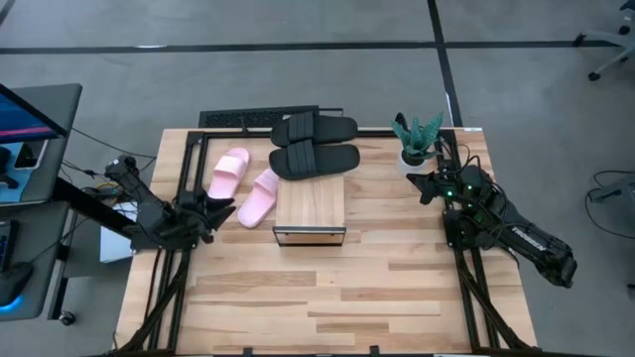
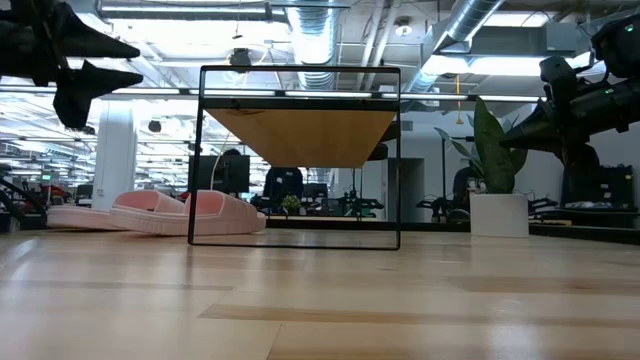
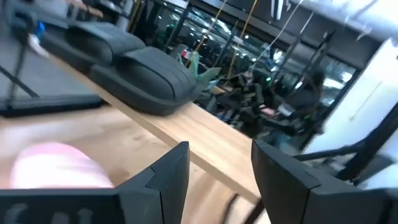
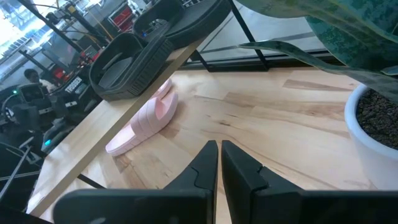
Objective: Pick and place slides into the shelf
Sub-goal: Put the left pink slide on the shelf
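Observation:
Two black slides point(image 1: 316, 145) lie side by side on the far part of the shelf's point(image 1: 310, 208) plank top; the right wrist view also shows these black slides point(image 4: 134, 56). Two pink slides point(image 1: 244, 184) rest sole-down on the table just left of the shelf, and the low view shows them too point(image 2: 160, 212). My left gripper point(image 1: 220, 210) hovers open at the table's left edge, near the closer pink slide, with nothing between its fingers point(image 3: 177, 171). My right gripper point(image 1: 422, 184) hangs shut at the right side, beside the plant, clear of everything.
A potted plant point(image 1: 417, 141) in a white pot point(image 4: 373, 124) stands at the table's far right corner, close to my right gripper. The shelf's dark frame point(image 2: 300, 155) stands in mid-table. A bare tabletop point(image 1: 327, 297) stretches toward the near edge.

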